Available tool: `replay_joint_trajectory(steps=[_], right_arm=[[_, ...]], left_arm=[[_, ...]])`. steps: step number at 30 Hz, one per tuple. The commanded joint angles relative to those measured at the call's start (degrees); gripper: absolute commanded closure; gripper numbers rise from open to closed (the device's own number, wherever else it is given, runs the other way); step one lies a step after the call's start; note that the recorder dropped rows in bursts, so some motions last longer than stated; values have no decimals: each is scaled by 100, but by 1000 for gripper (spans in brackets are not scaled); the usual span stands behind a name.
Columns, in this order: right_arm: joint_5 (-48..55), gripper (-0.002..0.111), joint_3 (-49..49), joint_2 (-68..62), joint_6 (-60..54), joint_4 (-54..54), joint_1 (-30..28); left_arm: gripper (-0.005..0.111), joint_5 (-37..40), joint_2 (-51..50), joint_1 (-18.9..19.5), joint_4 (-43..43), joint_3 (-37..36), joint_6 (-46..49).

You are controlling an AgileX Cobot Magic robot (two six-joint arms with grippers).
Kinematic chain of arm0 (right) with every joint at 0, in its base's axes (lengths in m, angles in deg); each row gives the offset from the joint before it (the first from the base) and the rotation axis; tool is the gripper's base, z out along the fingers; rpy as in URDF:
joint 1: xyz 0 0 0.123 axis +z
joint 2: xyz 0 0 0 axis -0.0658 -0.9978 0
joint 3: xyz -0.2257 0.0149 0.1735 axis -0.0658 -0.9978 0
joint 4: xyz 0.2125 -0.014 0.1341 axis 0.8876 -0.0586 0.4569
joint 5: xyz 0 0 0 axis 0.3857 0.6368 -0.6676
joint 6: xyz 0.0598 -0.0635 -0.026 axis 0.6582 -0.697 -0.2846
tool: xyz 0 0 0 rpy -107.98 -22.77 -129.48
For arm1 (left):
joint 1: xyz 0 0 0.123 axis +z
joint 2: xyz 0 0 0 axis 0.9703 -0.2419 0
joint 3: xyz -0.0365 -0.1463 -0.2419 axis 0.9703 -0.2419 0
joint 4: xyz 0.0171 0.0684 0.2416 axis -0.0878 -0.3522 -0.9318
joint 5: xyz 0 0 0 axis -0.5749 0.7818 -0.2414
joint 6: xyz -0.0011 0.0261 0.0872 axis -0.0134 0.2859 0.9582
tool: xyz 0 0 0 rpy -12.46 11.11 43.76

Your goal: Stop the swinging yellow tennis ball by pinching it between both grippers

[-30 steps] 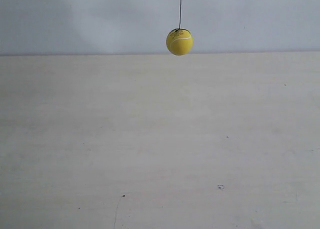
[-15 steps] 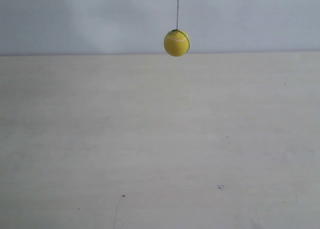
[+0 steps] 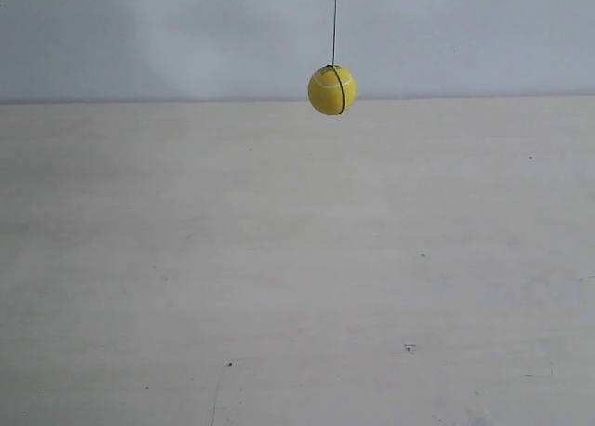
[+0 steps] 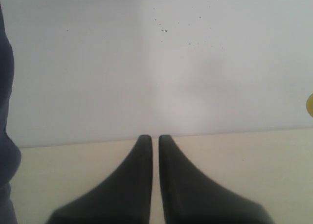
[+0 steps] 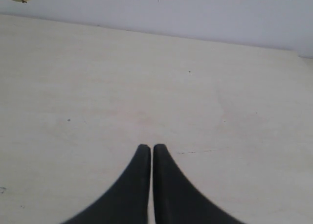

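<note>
Exterior view: one yellow tennis ball (image 3: 332,90), one string (image 3: 335,21)

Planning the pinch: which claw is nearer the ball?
Cannot tell. The ball sits only at the frame edge ahead of both the left claw and the right claw, touching neither.

Left end effector (image 4: 155,138) and right end effector (image 5: 148,147) each have jaws closed, tips nearly touching.
</note>
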Motion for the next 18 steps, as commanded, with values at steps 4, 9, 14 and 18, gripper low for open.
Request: replay_joint_trajectory(steps=[4, 9, 14, 18], right_arm=[[-19, 108, 1, 27, 32, 7, -20], [-19, 108, 1, 27, 32, 7, -20], [-19, 108, 1, 27, 32, 7, -20], [-19, 108, 1, 27, 32, 7, -20]], left_arm=[[102, -16, 18, 16, 43, -20, -54], [102, -48, 18, 16, 14, -20, 49], [102, -151, 18, 16, 1550, -20, 2027], [102, -200, 18, 16, 5473, -20, 5910]])
